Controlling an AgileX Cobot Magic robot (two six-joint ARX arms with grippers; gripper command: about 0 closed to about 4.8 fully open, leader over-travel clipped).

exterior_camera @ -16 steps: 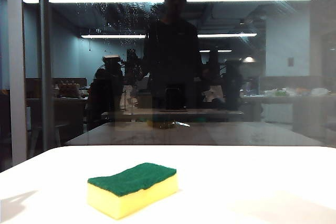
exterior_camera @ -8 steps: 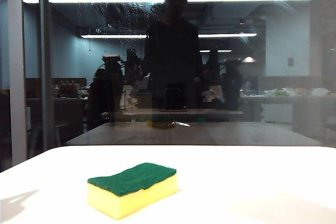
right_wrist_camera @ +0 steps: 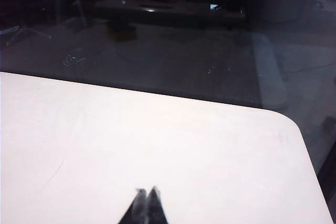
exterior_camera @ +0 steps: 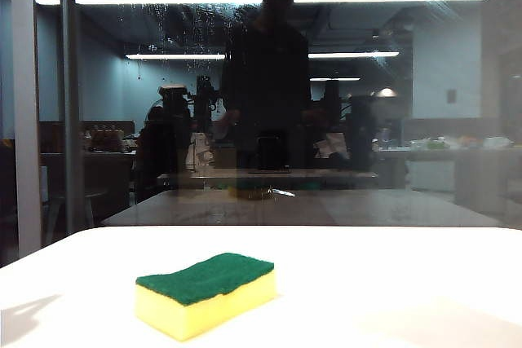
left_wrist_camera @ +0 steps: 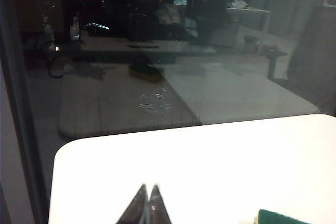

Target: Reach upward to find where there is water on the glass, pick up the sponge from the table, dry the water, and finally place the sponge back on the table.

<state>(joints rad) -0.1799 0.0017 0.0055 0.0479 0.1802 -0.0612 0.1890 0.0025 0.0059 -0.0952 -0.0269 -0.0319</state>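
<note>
Low exterior camera and both raised wrist cameras facing the glass, sharing the table.

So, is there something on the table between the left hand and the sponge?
Nothing visible. In the left wrist view the left hand, shut, hangs over bare white table, with a corner of the sponge off to one side. The right hand is also shut, over bare table.
</note>
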